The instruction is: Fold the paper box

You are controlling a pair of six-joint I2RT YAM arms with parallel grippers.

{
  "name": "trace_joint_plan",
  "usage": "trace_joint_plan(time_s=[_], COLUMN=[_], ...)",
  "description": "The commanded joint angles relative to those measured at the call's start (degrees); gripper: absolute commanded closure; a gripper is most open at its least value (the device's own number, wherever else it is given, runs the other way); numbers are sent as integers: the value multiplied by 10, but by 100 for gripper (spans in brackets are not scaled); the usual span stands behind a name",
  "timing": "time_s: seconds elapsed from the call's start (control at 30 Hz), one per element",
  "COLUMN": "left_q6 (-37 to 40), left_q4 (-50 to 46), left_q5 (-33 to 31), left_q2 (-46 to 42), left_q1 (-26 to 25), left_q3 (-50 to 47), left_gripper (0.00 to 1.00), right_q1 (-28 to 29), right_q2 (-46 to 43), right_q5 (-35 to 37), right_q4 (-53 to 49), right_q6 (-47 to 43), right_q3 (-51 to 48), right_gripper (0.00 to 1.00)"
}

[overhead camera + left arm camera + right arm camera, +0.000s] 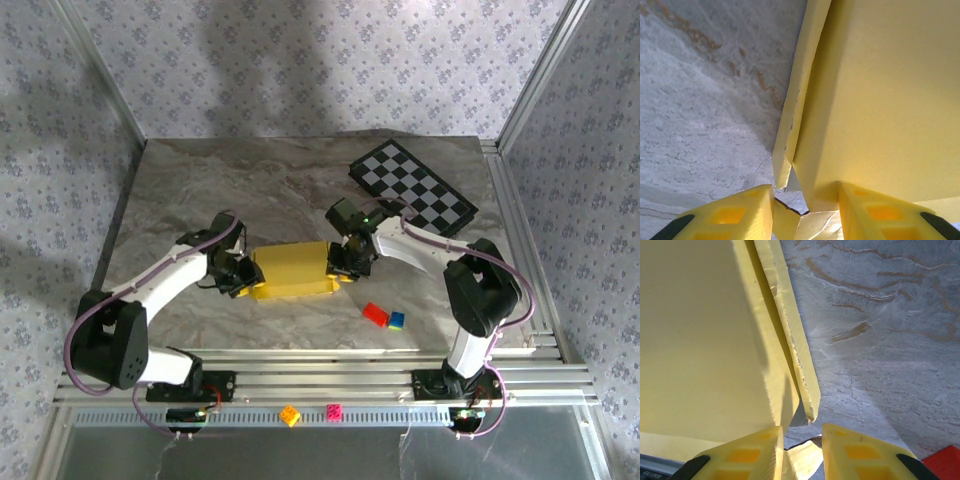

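Here, paper box (290, 270) corners cropped, left pincer (806, 197), right pincer (802, 432) straddling flaps (810, 226), grip unclear

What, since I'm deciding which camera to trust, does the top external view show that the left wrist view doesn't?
Top external adds the layout: the right gripper at the right end of the paper box, the checkerboard mat, a red brick and a blue brick. Left wrist adds close detail: a creased paper tab between the spread fingers of the left gripper, at the box's corner. Both share the box, the left gripper and the marble table.
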Motion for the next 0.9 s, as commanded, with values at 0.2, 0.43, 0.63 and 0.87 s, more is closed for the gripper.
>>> trace_joint_plan(time_s=[0.2, 0.43, 0.63, 0.87], left_q6=[2, -11, -13, -22], left_q4=[-10, 0, 6, 9], left_q5=[10, 21, 22, 21], left_q2=[15, 22, 29, 31], left_q1=[-7, -7, -9, -9], left_q3=[-19, -26, -26, -24], left_gripper=[56, 59, 60, 60], right_q1=[15, 24, 24, 21], right_q2=[13, 17, 37, 37], right_q5=[-25, -33, -29, -45], right_q4=[-9, 8, 10, 23], right_q6=[-4, 5, 4, 18], right_q3=[-19, -30, -15, -18], right_gripper=[72, 71, 73, 73])
